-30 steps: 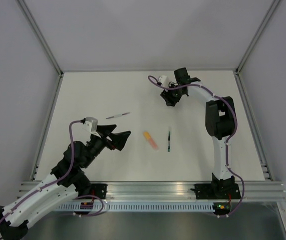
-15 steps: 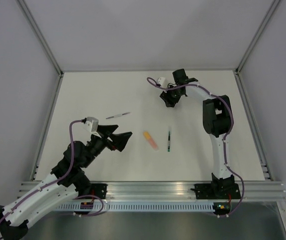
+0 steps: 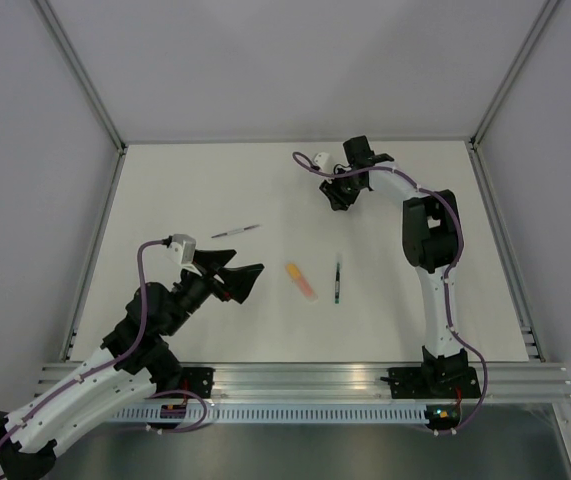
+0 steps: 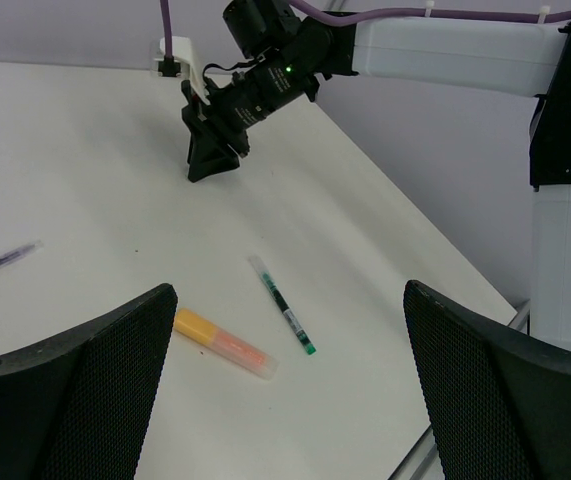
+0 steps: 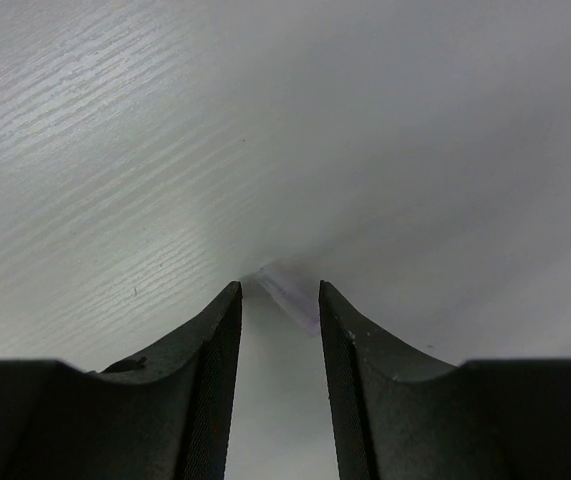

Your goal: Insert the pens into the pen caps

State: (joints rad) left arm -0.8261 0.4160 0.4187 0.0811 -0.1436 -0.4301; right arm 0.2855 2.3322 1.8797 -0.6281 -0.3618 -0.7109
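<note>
Picking up a cap looks like the step in hand. At the far middle of the desk (image 3: 185,190), the right tool (image 3: 339,195) straddles a small pale cap (image 5: 287,292), jaws partly apart; whether it grips, I cannot tell. The left tool (image 3: 250,280) hangs wide open at near left. The silver-grey pen (image 3: 236,231), pink-orange marker (image 3: 301,281) and green pen (image 3: 337,283) lie loose. Next comes a square pinch.

The white table (image 3: 185,190) carries three loose things near its middle. The marker (image 3: 301,281), pink-orange with a yellow end, lies flat at a slant. Just right of the marker, not touching it, the green pen (image 3: 337,282) lies flat, running near to far. Left of the marker and farther back, well apart, lies the silver pen (image 3: 236,231), slightly slanted. Far behind the marker, a small pale piece (image 5: 287,290) rests on the grained surface; what it is cannot be told.
</note>
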